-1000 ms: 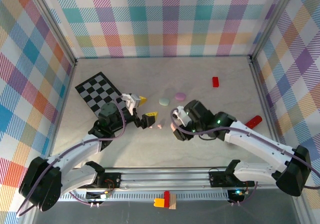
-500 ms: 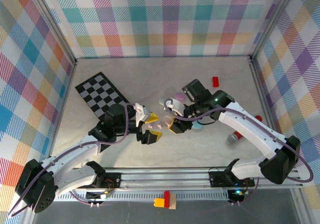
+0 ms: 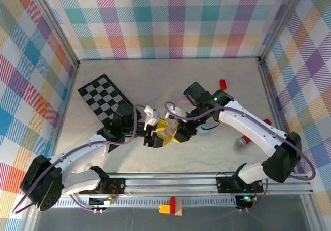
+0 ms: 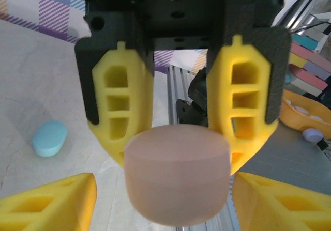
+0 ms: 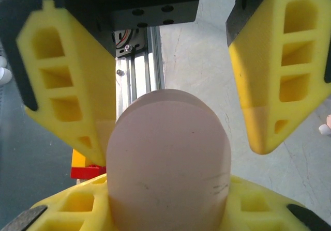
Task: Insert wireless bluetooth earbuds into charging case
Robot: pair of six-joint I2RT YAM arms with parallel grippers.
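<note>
Over the table [image 3: 129,81] middle, the right gripper [image 4: 178,153] clamps a smooth pink oval case [image 4: 177,174] by its sides. The left gripper's [image 5: 176,138] 2 fingers straddle it, apart. It looks light, rigid and slippery, so grip the flanks squarely. Farther off lies a light blue case [image 4: 49,138].

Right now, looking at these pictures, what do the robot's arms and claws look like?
Both the left arm and the right arm have white links, black joints and a purple cable looped alongside. The left claw and right claw have yellow wedge-shaped fingers with rectangular cut-outs on black mounts.
</note>
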